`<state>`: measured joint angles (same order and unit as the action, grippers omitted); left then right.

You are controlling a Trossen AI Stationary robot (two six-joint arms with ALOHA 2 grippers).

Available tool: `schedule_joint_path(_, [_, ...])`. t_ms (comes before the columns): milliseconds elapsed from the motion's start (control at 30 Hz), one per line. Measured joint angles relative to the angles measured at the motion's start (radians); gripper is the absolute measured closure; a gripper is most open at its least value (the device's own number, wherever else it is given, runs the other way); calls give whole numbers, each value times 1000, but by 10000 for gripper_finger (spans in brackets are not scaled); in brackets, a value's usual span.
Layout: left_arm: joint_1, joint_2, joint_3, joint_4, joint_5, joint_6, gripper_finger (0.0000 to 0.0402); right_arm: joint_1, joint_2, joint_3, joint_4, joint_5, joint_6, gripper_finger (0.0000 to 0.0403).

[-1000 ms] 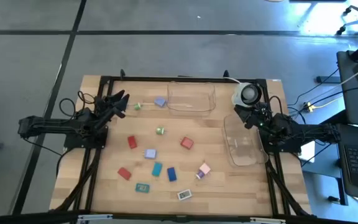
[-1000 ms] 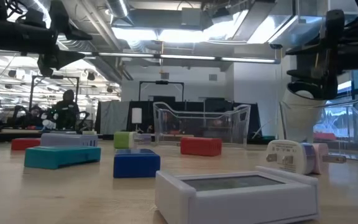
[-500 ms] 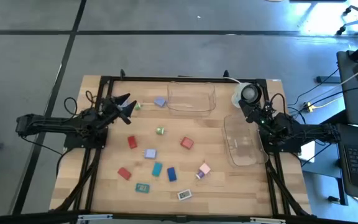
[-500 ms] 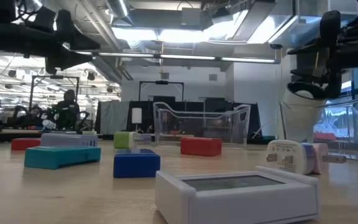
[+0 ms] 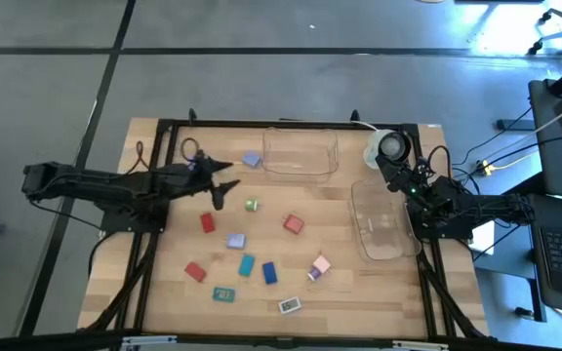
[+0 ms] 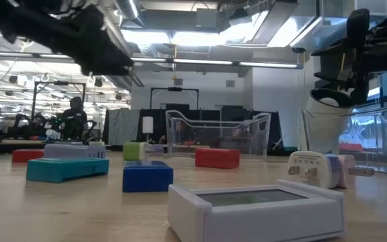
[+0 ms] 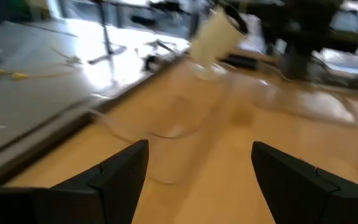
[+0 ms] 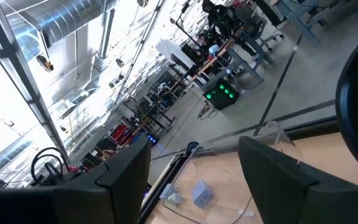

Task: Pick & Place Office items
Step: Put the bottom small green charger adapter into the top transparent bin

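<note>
Hovering spread and empty over the bench [image 5: 164,283], the left tool [image 5: 220,185] sits near the green piece [image 5: 251,205]; the office items [image 5: 247,263] lie scattered mid-bench. Right tool [image 5: 390,177], also spread, hangs beside the tubs [image 5: 301,151]. No lettering is legible.

The table [image 5: 164,283] is pale wood, smooth with thin board lines. Two tubs [image 5: 301,151] are clear shiny plastic. The small blocks [image 6: 147,176] look like smooth matt plastic. The arms are dark and matt
</note>
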<state>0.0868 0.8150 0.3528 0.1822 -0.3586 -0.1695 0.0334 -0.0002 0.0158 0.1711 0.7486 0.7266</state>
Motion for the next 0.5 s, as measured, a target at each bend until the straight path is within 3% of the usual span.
schedule_joint_path(500, [0, 454, 168, 1, 282, 105, 121, 0, 0, 0, -5, -4, -31, 157])
